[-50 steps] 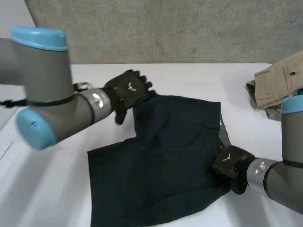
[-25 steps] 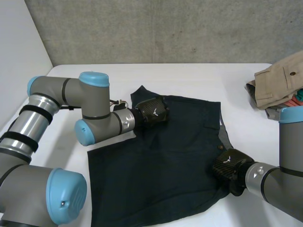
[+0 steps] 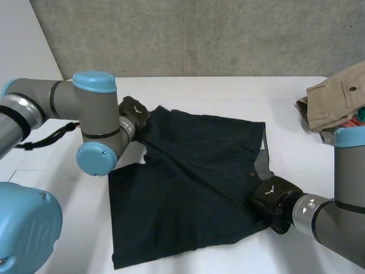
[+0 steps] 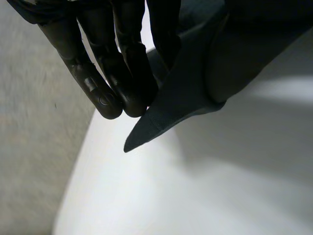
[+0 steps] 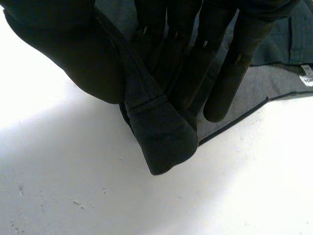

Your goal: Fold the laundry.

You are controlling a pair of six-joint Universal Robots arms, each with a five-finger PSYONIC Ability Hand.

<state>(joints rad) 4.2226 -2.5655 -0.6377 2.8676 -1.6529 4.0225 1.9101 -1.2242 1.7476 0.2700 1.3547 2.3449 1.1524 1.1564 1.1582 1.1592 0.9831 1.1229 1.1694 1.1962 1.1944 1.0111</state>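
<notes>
Dark navy shorts (image 3: 194,182) lie spread across the middle of the white table (image 3: 51,228). My left hand (image 3: 134,110) is at their far left corner, and its fingers (image 4: 105,78) and thumb pinch that corner of the shorts (image 4: 168,105) and lift it off the table. My right hand (image 3: 272,196) is at the near right edge, by the waistband. There its fingers (image 5: 195,54) and thumb clamp a bunched fold of the shorts (image 5: 159,129).
A heap of other laundry, with a beige garment (image 3: 333,100) on top, sits at the table's far right edge. A concrete wall runs behind the table. Bare table lies to the left and in front of the shorts.
My left hand has shut on the far left corner and pulled it outward to the left, which stretches the shorts. My right hand has kept its grip and barely moved.
</notes>
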